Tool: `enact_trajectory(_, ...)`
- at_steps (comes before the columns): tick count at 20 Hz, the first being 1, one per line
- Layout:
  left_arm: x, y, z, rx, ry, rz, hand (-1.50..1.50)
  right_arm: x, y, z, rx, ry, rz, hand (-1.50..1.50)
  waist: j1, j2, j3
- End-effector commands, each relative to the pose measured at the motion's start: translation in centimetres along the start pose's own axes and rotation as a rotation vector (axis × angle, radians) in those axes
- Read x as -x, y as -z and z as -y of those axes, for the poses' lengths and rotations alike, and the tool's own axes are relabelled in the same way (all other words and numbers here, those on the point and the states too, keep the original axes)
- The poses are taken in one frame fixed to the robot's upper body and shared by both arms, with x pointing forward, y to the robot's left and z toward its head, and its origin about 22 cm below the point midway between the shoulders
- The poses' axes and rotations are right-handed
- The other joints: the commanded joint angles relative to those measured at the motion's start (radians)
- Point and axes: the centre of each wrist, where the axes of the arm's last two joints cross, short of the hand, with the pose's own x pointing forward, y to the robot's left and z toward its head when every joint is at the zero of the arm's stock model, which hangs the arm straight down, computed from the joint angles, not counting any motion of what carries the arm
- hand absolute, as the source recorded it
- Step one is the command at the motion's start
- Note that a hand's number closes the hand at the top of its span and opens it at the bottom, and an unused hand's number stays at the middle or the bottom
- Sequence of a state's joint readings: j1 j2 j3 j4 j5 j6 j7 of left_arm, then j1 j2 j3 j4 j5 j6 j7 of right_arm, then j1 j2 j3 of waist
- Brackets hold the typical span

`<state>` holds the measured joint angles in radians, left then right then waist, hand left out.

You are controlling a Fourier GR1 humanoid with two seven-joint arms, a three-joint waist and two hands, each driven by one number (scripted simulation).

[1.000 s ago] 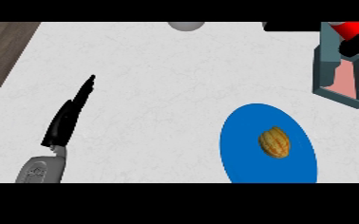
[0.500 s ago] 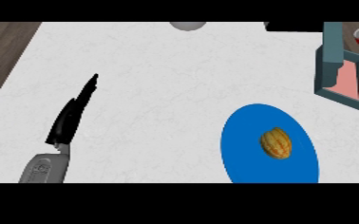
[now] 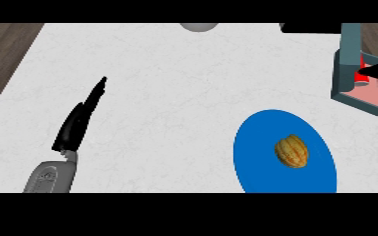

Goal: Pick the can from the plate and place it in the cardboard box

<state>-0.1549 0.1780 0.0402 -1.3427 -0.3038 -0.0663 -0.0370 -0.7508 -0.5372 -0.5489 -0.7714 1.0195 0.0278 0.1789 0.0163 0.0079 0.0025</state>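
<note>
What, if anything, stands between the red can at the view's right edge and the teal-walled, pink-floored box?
Nothing visible does. The red can shows inside the teal-walled box, over its pink floor, partly hidden by the box's wall and the black gripper finger. The orange ribbed object lies apart on the blue round plate.

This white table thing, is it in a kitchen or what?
Probably a kitchen counter. The white marbled counter top holds a blue plate with a brownish, walnut-like item on it, and a box stands at the right edge.
</note>
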Motion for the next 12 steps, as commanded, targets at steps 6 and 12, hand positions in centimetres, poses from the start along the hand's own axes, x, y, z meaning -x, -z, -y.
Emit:
enact_trajectory(6, 0.3, -0.7, -0.4, 0.008, -0.001, -0.012, 0.0, 1.2, 0.7, -0.7, 0.146, 0.466, 0.077, -1.5, 0.007, -0.002, 0.0)
enact_trajectory(12, 0.1, -1.0, -0.3, 0.002, 0.005, 0.002, 0.0, 6.0, 1.2, 1.8, 0.284, 0.714, 0.002, -1.5, 0.005, -0.001, 0.001)
